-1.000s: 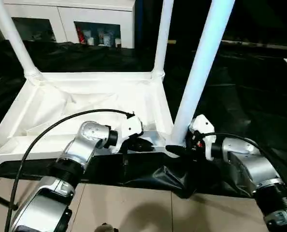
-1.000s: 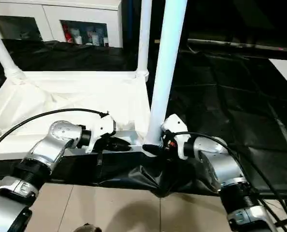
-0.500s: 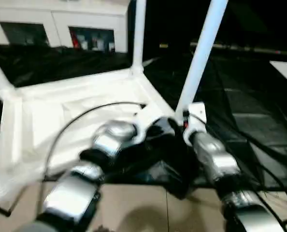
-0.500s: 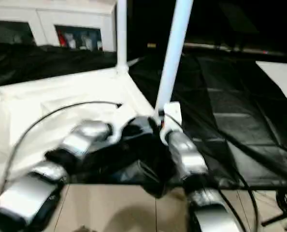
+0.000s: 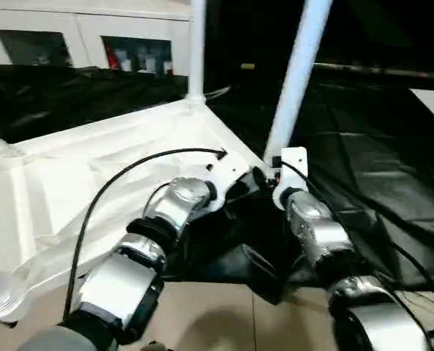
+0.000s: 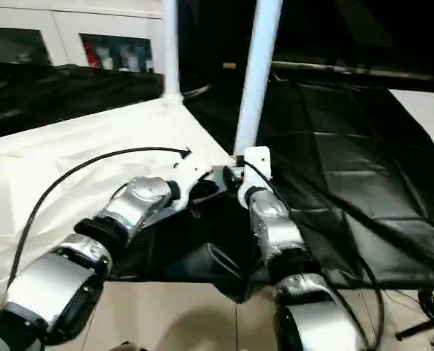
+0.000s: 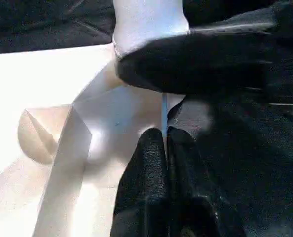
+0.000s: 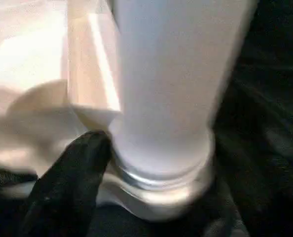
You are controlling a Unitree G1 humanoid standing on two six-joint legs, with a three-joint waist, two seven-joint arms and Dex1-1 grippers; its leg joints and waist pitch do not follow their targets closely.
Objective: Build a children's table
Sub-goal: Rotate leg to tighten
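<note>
Right there at the near corner socket of the upturned white plastic ribbed tabletop point(image 5: 93, 183), long white tapered tube leg point(image 5: 294, 80) standing upright, right gripper point(image 5: 264, 178) spread around its base, left gripper point(image 7: 165, 148) pressed together just beside it on the rim.

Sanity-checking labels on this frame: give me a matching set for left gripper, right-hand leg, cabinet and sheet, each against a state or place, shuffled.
Things:
1. left gripper
2. right-hand leg
3. cabinet
4. sheet

States or places:
a. upright in a corner socket
b. black, spread under the top
c. shut
d. white, at the back, glass doors

Pairs: 1-c, 2-a, 3-d, 4-b
</note>
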